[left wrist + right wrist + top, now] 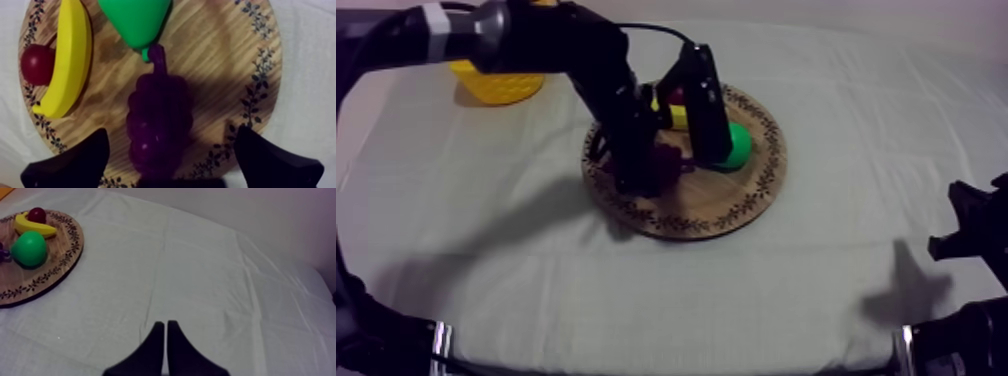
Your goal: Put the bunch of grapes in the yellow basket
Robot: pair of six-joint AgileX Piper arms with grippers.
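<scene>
Purple bunch of grapes (159, 117), between left gripper (172, 134) fingers (spread apart)

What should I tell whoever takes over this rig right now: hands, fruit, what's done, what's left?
Left hand: open, low over the board, one finger on each side of the grapes, not closed on them.
Right hand: shut on nothing, over bare cloth, away from the board.
Grapes lie on the board, stem by the pear; the basket stands at the far left.
Done: hand lined up.
Left: grip, lift, carry to the basket, release.
</scene>
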